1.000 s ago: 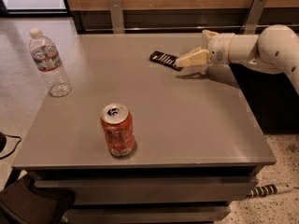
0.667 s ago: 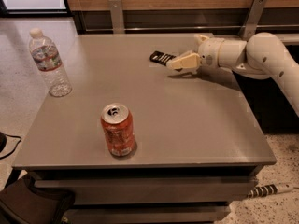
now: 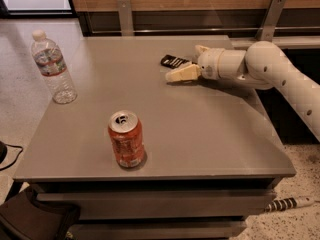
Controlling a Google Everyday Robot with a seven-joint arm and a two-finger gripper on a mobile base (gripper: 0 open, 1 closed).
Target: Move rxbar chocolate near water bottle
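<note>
The rxbar chocolate [image 3: 174, 61] is a small flat black bar lying on the grey table [image 3: 200, 129] at the far middle. My gripper [image 3: 179, 70] reaches in from the right, low over the table, with one cream finger [image 3: 183, 74] just in front of the bar and the other behind it, so the bar lies between them. The water bottle [image 3: 53, 67] stands upright at the table's far left edge, clear with a white cap and red-and-white label, well away from the bar.
An orange soda can [image 3: 126, 139] stands upright near the table's front, left of centre. A wooden wall with metal brackets [image 3: 125, 15] runs behind the table. A dark bag [image 3: 35, 219] sits on the floor at the front left.
My gripper has moved left along the table's far side, from right of the bar to around it. The bar, bottle and can have stayed put.
</note>
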